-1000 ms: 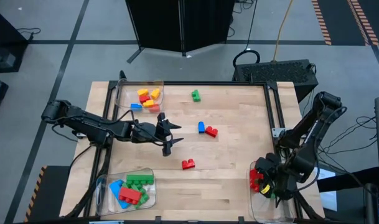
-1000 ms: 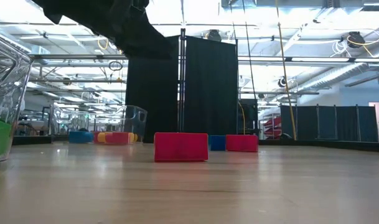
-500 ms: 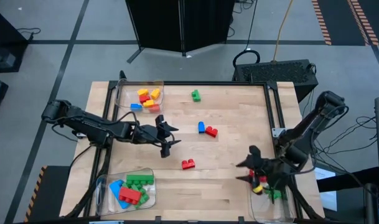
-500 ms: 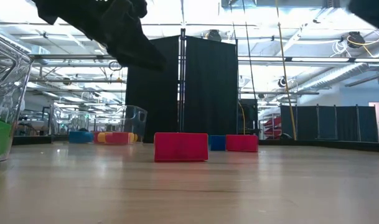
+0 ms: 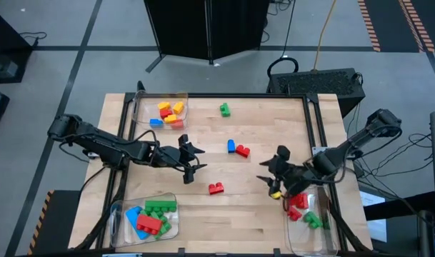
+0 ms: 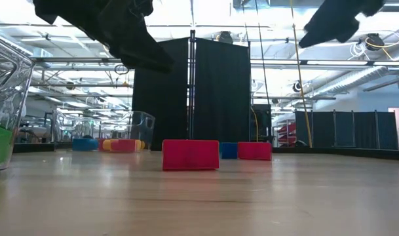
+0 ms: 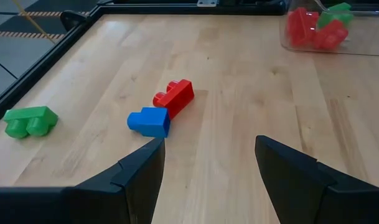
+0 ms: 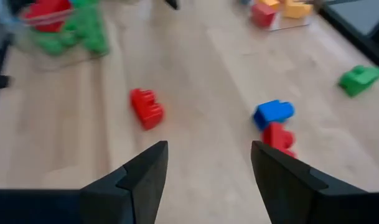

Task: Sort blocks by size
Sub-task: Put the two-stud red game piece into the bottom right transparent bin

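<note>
Four loose blocks on the bare table: green block [image 5: 224, 109] far of centre, blue block [image 5: 231, 145] touching red block [image 5: 242, 150] at mid-table, second red block [image 5: 216, 188] nearer the near edge

Rest already in clear trays: far-left tray [image 5: 140, 113] with yellow, orange, red and blue pieces; near-left tray [image 5: 121, 214] with green, blue and red; near-right tray [image 5: 294, 230] with red and green

Left gripper [image 5: 191, 161] left of centre, jaws spread and empty, aimed right across the table; blue-and-red pair just ahead and a little to the far side; long axis of that pair slanting from far-left to near-right, oblique to the jaw line

Right gripper [image 5: 273, 176] inboard of the near-right tray, jaws spread, empty in the right wrist view, pointed left; second red block [image 8: 146, 107] ahead but left of the finger gap, its long axis roughly along the approach, so likely some wrist turn before closing

By judgement, left arm slightly nearer the blue-and-red pair; left also nearer the second red block, though better lined up for the right

No brand, label or legible writing on blocks, trays or arms
</note>
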`<state>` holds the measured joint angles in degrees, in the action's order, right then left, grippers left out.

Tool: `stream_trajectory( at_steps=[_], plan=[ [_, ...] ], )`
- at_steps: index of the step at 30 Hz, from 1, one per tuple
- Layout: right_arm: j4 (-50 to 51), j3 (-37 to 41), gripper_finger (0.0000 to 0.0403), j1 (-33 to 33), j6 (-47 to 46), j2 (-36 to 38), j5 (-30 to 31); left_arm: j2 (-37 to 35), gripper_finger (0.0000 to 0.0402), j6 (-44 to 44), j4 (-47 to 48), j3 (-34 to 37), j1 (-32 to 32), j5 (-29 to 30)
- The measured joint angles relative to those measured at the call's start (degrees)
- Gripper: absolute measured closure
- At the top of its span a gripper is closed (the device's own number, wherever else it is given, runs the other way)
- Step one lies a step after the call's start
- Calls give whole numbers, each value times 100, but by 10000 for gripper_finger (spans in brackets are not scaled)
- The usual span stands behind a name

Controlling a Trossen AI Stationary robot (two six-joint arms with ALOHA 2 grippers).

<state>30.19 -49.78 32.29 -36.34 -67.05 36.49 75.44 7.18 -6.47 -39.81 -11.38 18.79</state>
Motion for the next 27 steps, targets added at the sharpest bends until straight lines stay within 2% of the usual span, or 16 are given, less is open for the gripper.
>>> stream_trajectory(
  at_steps=[9, 18, 27],
  plan=[
    [-395, 0, 186, -1022, 707, -608, -14, 0, 151, 4, -1, 0, -34, 20],
    [-926, 2, 186, -2025, 626, -1448, -74, 40, 151, -2, 5, 0, -195, 193],
    [-1218, 2, 186, -2461, 1191, -1859, -89, 446, 151, 2, -253, 7, -238, 273]
  ],
)
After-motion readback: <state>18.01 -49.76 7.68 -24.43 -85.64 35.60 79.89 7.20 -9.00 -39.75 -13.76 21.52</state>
